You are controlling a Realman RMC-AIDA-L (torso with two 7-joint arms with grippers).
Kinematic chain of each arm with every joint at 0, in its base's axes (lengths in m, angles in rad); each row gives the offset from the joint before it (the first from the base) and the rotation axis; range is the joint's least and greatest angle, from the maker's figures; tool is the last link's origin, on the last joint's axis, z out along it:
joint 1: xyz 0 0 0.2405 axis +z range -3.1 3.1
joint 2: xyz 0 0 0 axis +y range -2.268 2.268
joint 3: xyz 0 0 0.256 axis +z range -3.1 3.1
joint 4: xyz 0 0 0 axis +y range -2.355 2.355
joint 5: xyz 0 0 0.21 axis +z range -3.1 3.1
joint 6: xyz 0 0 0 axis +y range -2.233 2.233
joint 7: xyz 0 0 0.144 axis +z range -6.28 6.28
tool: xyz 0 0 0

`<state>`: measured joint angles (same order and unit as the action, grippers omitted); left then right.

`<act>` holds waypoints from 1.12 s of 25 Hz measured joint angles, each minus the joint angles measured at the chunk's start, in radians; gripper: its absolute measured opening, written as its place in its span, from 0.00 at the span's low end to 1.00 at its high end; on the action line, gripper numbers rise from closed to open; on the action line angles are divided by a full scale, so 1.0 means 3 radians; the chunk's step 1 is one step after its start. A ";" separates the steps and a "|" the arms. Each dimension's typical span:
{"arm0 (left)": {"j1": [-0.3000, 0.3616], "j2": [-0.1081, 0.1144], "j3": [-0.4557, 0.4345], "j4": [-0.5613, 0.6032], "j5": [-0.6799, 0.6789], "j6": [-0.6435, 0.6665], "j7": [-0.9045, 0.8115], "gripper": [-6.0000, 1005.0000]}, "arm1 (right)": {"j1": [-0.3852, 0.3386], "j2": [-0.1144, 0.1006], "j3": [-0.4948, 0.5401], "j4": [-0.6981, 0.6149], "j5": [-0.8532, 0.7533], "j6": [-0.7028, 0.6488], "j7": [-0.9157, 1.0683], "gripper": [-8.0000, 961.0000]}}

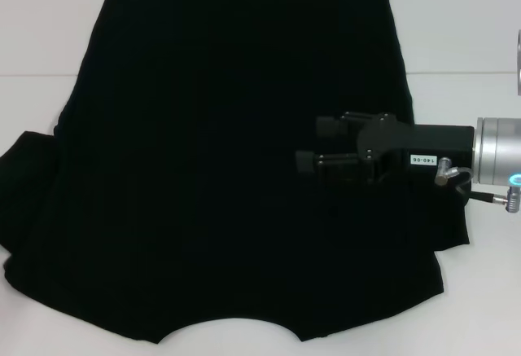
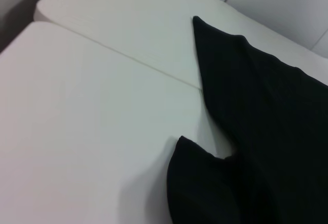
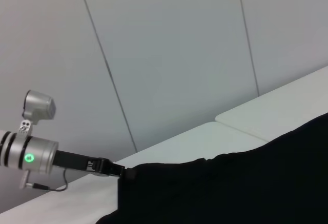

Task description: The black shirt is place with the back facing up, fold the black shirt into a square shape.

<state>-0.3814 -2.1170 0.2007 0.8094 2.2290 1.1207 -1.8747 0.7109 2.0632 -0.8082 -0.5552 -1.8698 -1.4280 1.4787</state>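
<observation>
We see the black shirt [image 1: 220, 152] spread back-up on the white tabletop [image 1: 49, 38], its right side seemingly folded inward (left sleeve still out), the right gripper [image 1: 305, 146] hovering with parted, empty fingers; much folding remains.

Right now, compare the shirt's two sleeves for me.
The black shirt's left-side sleeve is held at its end by the left gripper; the right-side sleeve shows only a short stub. Nothing covers the left one; the open right gripper reaches in over the shirt next to the right one. Both are plain black.
</observation>
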 joint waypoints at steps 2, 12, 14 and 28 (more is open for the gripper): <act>0.0000 0.0003 -0.0003 0.0047 0.0008 -0.0010 -0.0010 0.01 | 0.0016 0.0008 0.0014 0.0003 0.0000 0.0041 0.0000 0.95; 0.0003 0.0011 -0.0047 0.0124 0.0025 -0.0020 -0.0020 0.01 | 0.0045 0.0028 0.0015 -0.0001 0.0014 0.0093 0.0000 0.95; 0.0003 0.0014 -0.0069 0.0126 0.0036 -0.0023 -0.0020 0.01 | 0.0050 0.0028 0.0015 -0.0001 0.0024 0.0103 0.0000 0.95; 0.0041 0.0021 -0.0178 0.0131 0.0043 -0.0003 -0.0013 0.01 | 0.0077 0.0037 0.0015 0.0000 0.0031 0.0119 0.0000 0.95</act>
<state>-0.3690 -2.1107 0.1473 0.8488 2.2420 1.1198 -1.8786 0.7341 2.0744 -0.8038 -0.5553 -1.8606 -1.3922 1.4787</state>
